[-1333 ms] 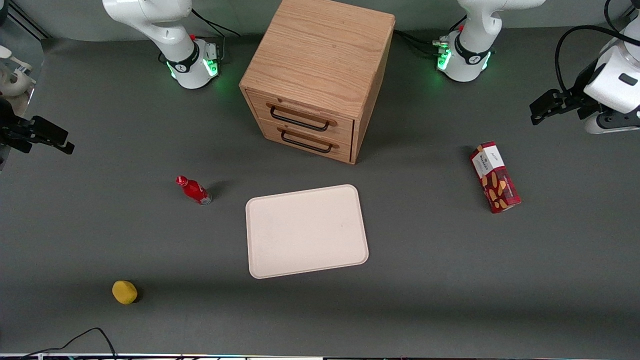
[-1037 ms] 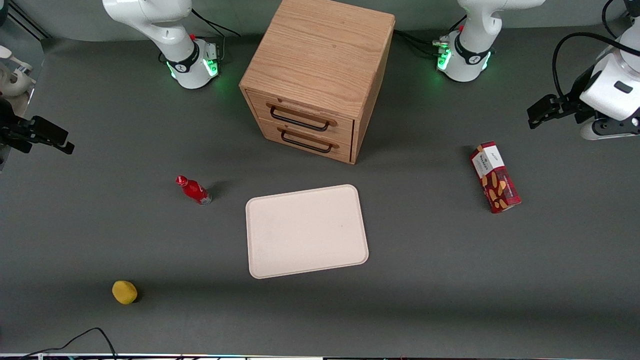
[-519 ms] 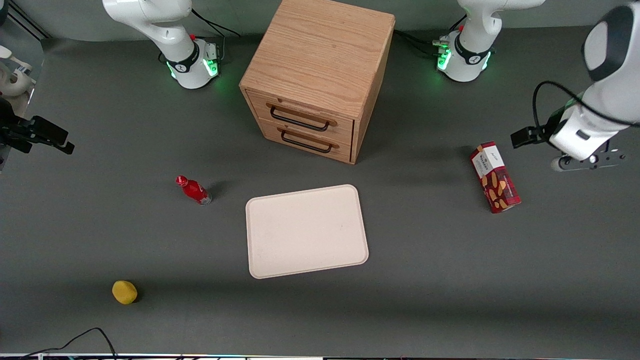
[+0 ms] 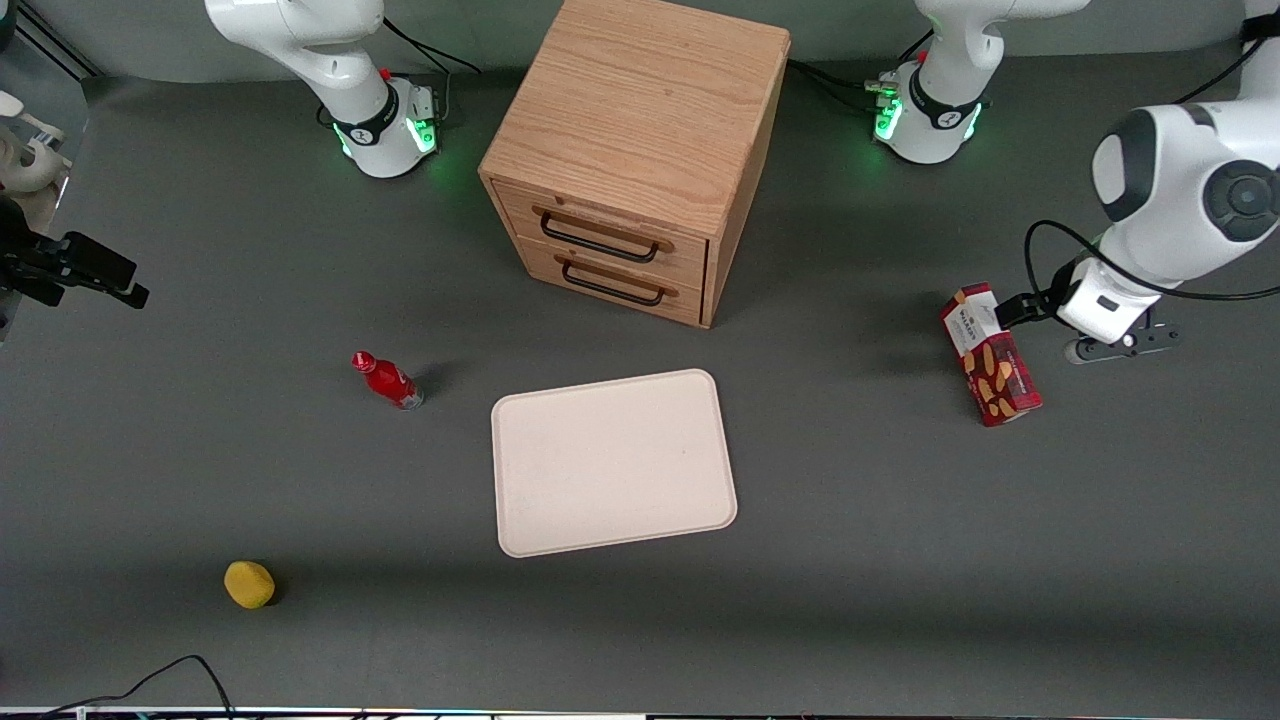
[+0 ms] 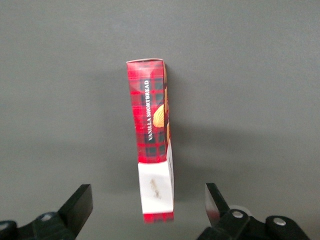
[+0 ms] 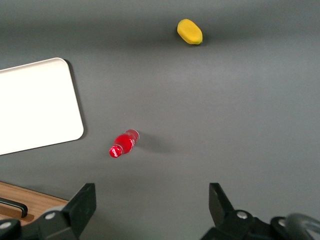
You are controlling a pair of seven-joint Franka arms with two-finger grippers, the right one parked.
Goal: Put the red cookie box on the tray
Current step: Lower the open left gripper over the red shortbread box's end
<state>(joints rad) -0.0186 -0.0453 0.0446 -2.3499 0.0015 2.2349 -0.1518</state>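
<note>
Little of the task looks done. The tray point(image 4: 612, 462) lies bare in front of the wooden drawer cabinet point(image 4: 632, 160). The red cookie box point(image 4: 989, 354) rests on the table well apart, at the tray's two o'clock. The gripper point(image 5: 148, 210) hovers above the box's white end, fingers spread wide, holding nothing.

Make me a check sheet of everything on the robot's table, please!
Surface: grey table, flat.
Job's things: red cookie box lying on the table toward the working arm's end; tray bare, in front of the drawer cabinet.
Clutter: small red bottle and yellow object toward the parked arm's end.
Grippers: gripper open, above the box's white end, not touching.
Cables: black cable at the table edge nearest the camera.
Surroundings: two other white robot arms at the table's far edge; another black gripper and a white object at the left edge.
</note>
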